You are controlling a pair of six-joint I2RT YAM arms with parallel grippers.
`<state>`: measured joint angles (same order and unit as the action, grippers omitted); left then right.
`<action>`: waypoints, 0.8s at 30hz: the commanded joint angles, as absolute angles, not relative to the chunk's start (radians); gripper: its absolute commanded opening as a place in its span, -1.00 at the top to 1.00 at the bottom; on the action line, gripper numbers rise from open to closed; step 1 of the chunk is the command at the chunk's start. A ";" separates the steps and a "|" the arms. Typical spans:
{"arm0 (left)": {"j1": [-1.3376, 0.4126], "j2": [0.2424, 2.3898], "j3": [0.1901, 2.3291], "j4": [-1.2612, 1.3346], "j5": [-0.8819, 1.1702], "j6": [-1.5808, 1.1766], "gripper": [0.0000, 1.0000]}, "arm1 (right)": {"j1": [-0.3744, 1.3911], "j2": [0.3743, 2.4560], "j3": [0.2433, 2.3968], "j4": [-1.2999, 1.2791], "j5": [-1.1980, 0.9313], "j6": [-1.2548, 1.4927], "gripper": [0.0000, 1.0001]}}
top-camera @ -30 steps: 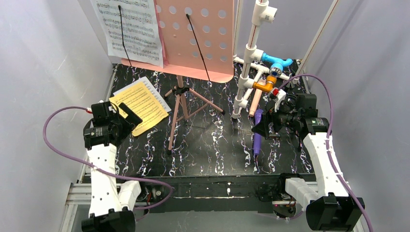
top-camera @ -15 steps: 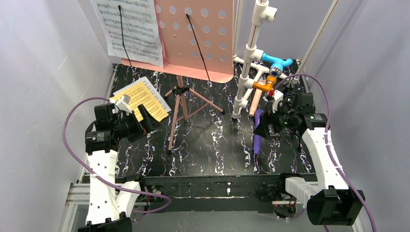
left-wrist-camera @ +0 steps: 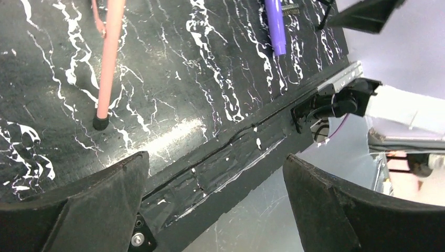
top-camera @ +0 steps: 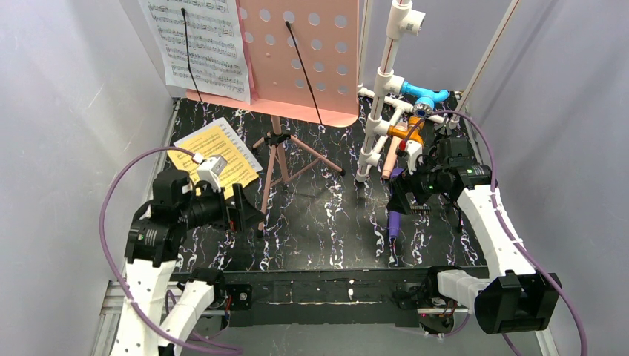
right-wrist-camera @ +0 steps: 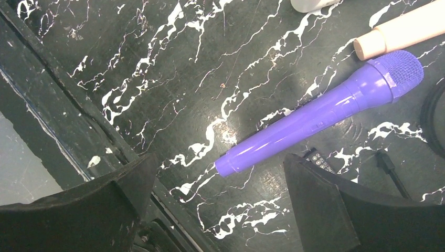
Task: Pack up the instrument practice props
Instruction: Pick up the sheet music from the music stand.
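Directly below the right gripper [top-camera: 403, 199], jaws spread wide and empty, the purple microphone [right-wrist-camera: 315, 118] lies flat on the marbled table [right-wrist-camera: 131, 63], its long axis slanting across the finger gap, well apart from the equally spread left gripper [top-camera: 243, 210].

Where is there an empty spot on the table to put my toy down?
The bare middle of the table, between the pink stand's legs and the purple microphone. It's crowded around the white pipe frame and where the yellow pages lie.
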<state>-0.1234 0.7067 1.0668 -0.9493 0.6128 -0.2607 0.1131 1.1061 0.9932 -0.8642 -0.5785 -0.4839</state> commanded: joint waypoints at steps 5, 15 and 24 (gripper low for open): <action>-0.203 0.585 1.056 -0.939 0.704 -0.210 -0.96 | 0.123 1.100 1.020 -0.870 -0.600 -0.515 -1.00; -0.233 0.493 1.164 -0.829 0.804 -0.250 -0.96 | 0.123 1.100 1.013 -0.860 -0.628 -0.515 -1.00; -0.233 0.707 1.523 -0.800 0.650 -0.278 -0.96 | 0.124 1.090 1.006 -0.856 -0.644 -0.517 -1.00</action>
<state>-0.2310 0.5926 1.3979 -0.8413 0.7437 -0.2634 0.1192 1.1069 0.9932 -0.8658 -0.6125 -0.5041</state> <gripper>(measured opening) 0.981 1.001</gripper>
